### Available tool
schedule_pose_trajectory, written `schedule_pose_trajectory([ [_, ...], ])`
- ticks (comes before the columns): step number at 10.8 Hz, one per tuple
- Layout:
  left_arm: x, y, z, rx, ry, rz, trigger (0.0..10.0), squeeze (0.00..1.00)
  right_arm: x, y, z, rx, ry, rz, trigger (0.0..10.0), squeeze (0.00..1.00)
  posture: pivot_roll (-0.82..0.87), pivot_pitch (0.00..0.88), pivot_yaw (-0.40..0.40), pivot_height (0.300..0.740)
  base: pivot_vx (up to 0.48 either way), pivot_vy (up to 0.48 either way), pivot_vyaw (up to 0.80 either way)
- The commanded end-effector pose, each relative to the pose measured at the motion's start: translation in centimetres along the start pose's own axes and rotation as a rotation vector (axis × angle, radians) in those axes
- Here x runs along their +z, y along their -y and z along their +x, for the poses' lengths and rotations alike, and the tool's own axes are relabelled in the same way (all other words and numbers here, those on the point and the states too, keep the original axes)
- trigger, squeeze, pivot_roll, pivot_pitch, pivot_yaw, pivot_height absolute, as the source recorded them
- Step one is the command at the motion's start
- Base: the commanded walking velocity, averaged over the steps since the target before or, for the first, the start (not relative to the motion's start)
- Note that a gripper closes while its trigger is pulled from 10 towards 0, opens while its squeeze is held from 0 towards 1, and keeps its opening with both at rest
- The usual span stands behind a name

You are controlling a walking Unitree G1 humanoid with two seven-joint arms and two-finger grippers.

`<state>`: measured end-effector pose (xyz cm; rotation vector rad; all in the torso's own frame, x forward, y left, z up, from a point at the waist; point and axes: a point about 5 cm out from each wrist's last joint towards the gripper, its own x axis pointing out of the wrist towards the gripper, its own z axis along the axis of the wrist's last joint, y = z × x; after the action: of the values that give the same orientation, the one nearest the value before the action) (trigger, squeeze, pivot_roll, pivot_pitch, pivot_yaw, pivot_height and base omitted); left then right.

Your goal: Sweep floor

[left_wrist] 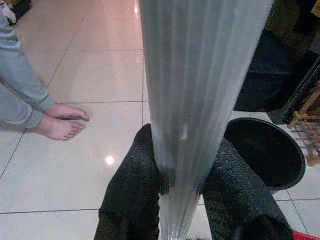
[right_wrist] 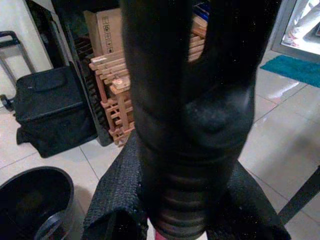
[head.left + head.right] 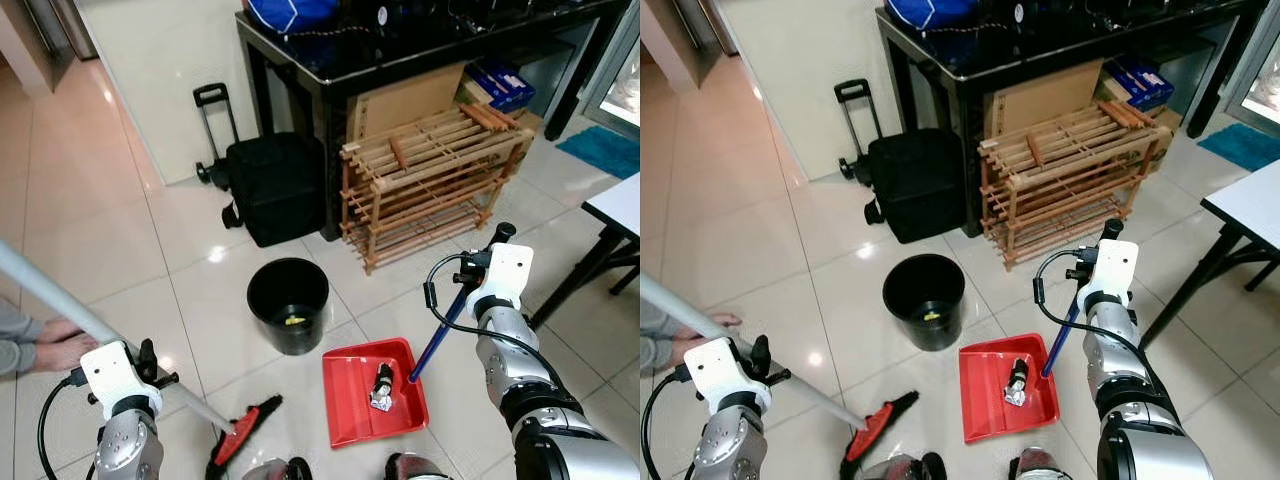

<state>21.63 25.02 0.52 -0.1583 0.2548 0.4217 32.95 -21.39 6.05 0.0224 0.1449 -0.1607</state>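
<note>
Left eye view: my right gripper [image 3: 470,283] is closed around the top of the dustpan's blue handle [image 3: 437,340], whose long axis slants down and toward my left to the red dustpan [image 3: 352,408] lying flat on the tiled floor [image 3: 120,240] just in front of my feet. A small crumpled bit of litter [image 3: 382,388] sits in the pan. The black bin [image 3: 288,303] stands beyond the pan and a little to my left, close by; I judge the right arm the nearer one for carrying the pan over to tip it. My left gripper [image 3: 140,365] is clamped on the pale broom pole [image 3: 60,300], which runs down toward my right to the red-and-black broom head [image 3: 240,430] resting on the floor just beside the pan's left edge. A person's bare feet [image 3: 55,345] are at the far left, well apart from the broom head.

Right eye view: the same layout; a yellowish scrap [image 3: 929,316] lies in the bottom of the bin.

Left wrist view: both black fingers [image 1: 132,195] press the ribbed pole from either side, jaws shut on it, with the bin's rim beyond.

Right wrist view: my fingers [image 2: 112,200] grip the black end of the dustpan handle, jaws tight on it; the wooden rack [image 2: 117,85] and a black bag [image 2: 47,107] are behind.
</note>
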Motion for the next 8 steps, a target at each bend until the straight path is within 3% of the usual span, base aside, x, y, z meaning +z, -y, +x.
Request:
schedule_pose_trajectory([
  [1, 0.8, -0.1, 0.2, -0.007, 0.030, -0.003, 10.0, 0.00, 0.9, -0.1, 0.4, 0.007, 0.031, 0.009, 10.0, 0.00, -0.11, 0.081, 0.101, 0.740, 0.000, 0.000, 0.00],
  [4, 2.7, 1.9, 0.8, -0.076, 0.092, 0.027, 10.0, 0.00, 1.1, 0.1, 0.5, 0.005, 0.032, 0.005, 10.0, 0.00, -0.11, 0.082, 0.099, 0.740, 0.000, 0.000, 0.00],
  [8, 2.1, 2.5, 0.8, -0.101, 0.049, 0.020, 10.0, 0.00, 1.0, 0.1, 0.5, 0.005, 0.027, 0.006, 10.0, 0.00, -0.11, 0.080, 0.096, 0.740, 0.000, 0.000, 0.00],
])
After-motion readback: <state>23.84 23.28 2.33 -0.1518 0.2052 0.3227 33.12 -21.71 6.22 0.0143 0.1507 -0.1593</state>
